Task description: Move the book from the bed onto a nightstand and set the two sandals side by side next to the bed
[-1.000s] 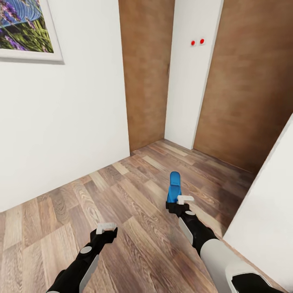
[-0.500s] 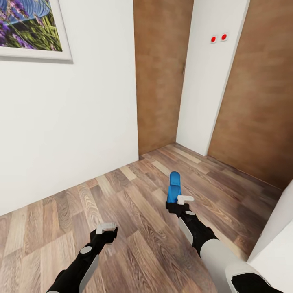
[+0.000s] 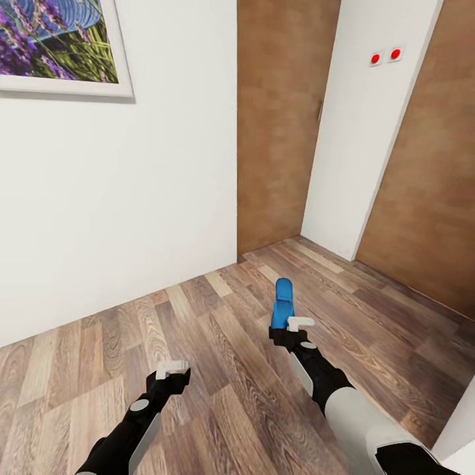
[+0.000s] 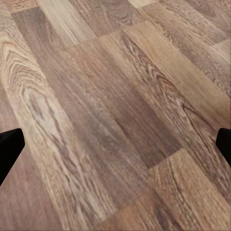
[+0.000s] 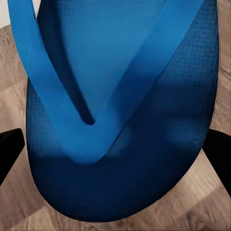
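Swinging leftward, going by the head view: framed lavender picture (image 3: 59, 46), white wall (image 3: 132, 198), brown wooden door panel (image 3: 274, 125) and pair of red wall buttons (image 3: 385, 56) all sit further right than a second ago, while both arms keep the same place in frame. So a turn of the camera and base, not a move of the things; probably still in transit towards the bed, with bed, book and nightstand yet to come into sight.

Left gripper (image 3: 173, 369): held low over the brown wood-plank floor (image 3: 218, 369), carrying nothing; fingers seemingly apart, since the left wrist view has only dark tips at the two edges and bare planks (image 4: 115, 115) between.

Right gripper (image 3: 295, 324): clenched on one bright blue flat sandal (image 3: 282, 303), sole standing up and forward from the fingers. Only a narrow blue shape from the head; from the right wrist, the sandal (image 5: 120, 120) close up, with its V-shaped strap and textured footbed plain.
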Robot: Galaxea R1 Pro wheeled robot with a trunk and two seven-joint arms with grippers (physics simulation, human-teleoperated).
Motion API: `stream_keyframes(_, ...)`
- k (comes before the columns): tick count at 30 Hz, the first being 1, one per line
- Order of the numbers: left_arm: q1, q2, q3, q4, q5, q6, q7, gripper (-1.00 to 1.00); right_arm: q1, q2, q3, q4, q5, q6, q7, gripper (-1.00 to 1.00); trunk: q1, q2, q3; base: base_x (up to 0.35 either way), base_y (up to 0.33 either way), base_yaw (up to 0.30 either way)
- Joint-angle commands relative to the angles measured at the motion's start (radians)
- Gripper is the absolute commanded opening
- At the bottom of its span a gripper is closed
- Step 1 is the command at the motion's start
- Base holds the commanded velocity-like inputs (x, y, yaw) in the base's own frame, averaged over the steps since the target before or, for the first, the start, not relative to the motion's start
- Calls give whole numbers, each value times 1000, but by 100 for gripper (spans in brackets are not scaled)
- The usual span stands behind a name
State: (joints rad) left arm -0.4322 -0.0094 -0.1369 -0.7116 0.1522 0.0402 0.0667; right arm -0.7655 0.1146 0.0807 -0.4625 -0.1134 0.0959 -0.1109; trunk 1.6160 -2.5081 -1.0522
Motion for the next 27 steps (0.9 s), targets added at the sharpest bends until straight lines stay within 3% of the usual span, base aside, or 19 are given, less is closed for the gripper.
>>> stream_keyframes(1,0,1,-5,-2,10,4,7,100,0,-1,8,-2,-11,5,-7,-100,0,0,-1,220,-211,176)
stream_keyframes(11,0,2,-4,-2,12,4,6,100,0,-1,8,-2,-11,5,-8,-100,0,0,-1,246,-193,176)
stream_keyframes(27,0,0,-4,-2,12,4,6,100,0,-1,8,-2,-11,5,-9,-100,0,0,-1,247,-13,201)
